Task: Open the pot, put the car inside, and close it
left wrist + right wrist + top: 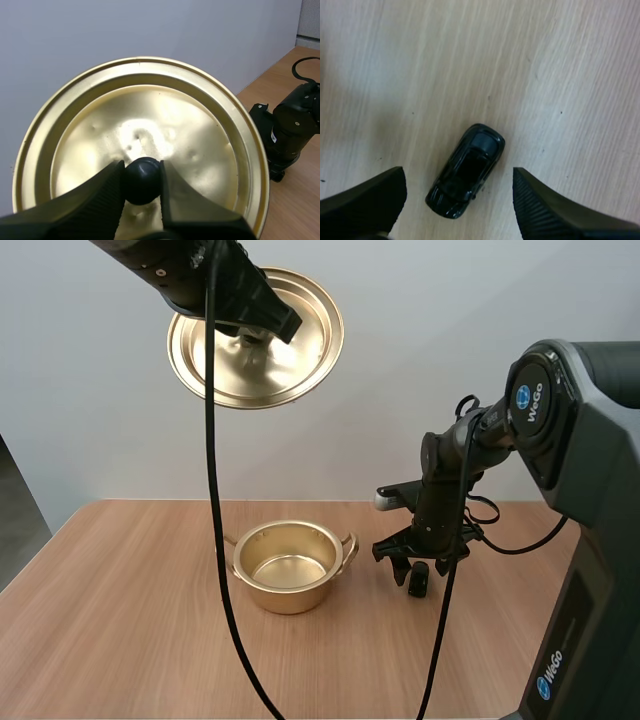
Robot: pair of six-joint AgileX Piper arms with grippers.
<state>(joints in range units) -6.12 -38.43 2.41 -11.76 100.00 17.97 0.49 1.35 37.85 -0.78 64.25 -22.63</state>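
My left gripper (pixel 255 325) holds the golden lid (pixel 255 338) high above the table, tilted so its top faces the camera. Its fingers pinch the lid's black knob (pixel 142 180) from both sides. The open golden pot (pixel 290 567) stands on the wooden table, empty inside. Right of the pot, my right gripper (pixel 412 565) hangs low over a small black toy car (pixel 419 580). Seen from the right wrist, the car (pixel 466 171) lies on the table between the open fingers (pixel 545 205), which stand apart and do not touch it.
The table (pixel 130 600) has free wood to the left of the pot and in front of it. My right arm's base (pixel 580 640) rises at the right edge.
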